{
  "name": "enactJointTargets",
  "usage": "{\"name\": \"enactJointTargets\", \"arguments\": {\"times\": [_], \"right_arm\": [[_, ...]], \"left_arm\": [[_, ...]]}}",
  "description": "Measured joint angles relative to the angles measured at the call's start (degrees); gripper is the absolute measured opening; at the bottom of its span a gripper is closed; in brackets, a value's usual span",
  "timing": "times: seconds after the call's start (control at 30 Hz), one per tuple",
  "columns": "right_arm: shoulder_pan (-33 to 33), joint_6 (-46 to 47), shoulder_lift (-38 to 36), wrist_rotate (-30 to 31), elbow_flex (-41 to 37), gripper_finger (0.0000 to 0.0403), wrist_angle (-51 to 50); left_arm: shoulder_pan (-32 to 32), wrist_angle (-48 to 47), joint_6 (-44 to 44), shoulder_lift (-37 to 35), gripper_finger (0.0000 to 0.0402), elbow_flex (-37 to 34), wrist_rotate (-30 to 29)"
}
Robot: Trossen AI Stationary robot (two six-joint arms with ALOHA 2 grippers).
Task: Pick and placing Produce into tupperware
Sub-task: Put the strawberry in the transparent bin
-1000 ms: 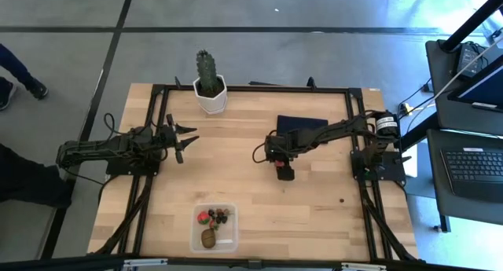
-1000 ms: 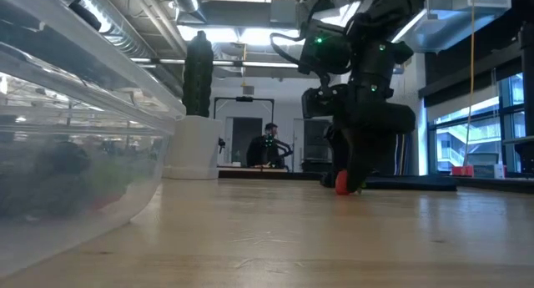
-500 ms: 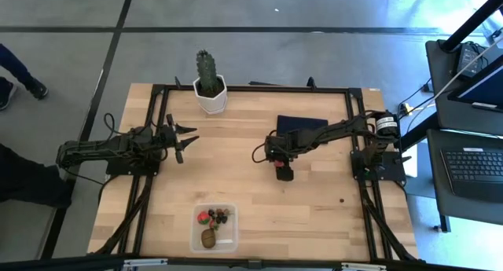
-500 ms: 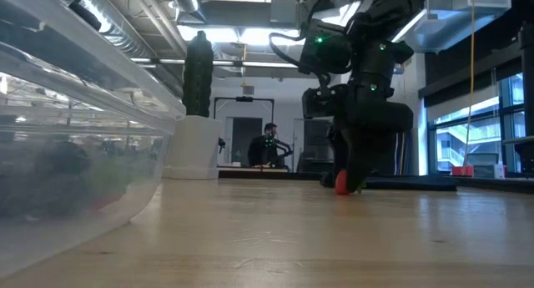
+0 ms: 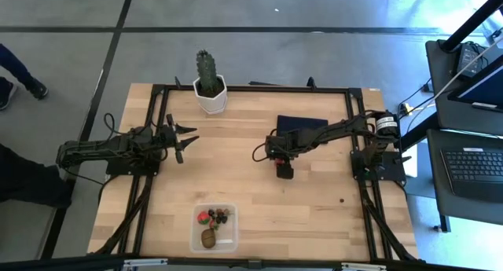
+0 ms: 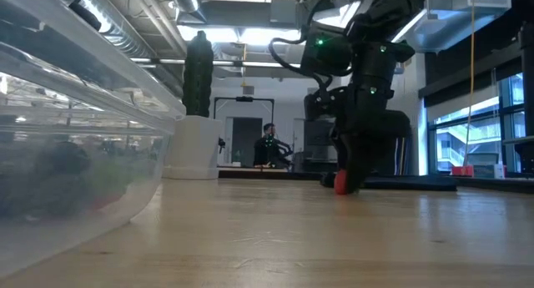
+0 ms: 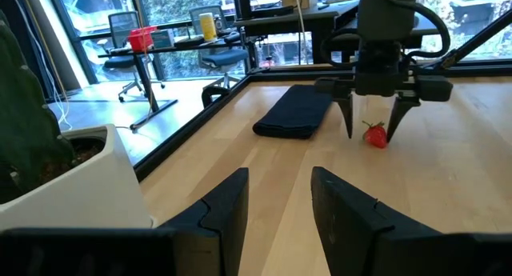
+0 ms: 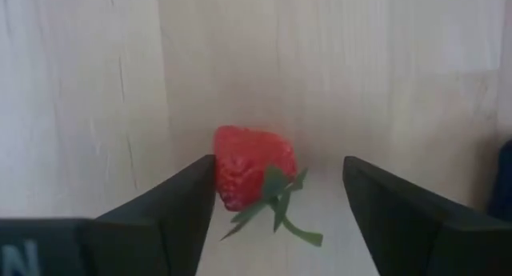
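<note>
Here the right gripper (image 8: 272, 220), fingers apart, straddles a strawberry (image 8: 252, 178) on the table (image 5: 314, 216); closing on it should come next, then the tupperware (image 5: 214, 228).

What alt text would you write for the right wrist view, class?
A red strawberry with green leaves lies on the pale wooden table, between the two dark fingers of the right pincer, which stand apart; one finger is at its side.

right hand (image 8: 272, 204) narrowing, strawberry (image 8: 252, 178) between fingers
</note>
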Motion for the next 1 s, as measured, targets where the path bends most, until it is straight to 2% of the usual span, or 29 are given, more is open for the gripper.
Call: {"name": "enactJointTargets", "arguments": {"times": [0.6, 0.73, 0.8, 1.0], "right_arm": [[0.0, 0.9, 0.0, -0.4, 0.1, 0.0130, 1.3], [0.0, 3.1, 0.0, -0.7, 0.1, 0.0128, 1.4], [0.0, 4.4, 0.0, -3.1, 0.6, 0.0128, 1.4], [1.8, 5.7, 0.0, -6.7, 7.3, 0.0136, 1.6]], "left_arm": [[0.0, 0.0, 0.0, 0.0, 0.0130, 0.0, 0.0], [0.0, 0.0, 0.0, 0.0, 0.0130, 0.0, 0.0], [0.0, 0.0, 0.0, 0.0, 0.0130, 0.0, 0.0], [0.0, 0.0, 0.1, 0.0, 0.0130, 0.0, 0.0]]}}
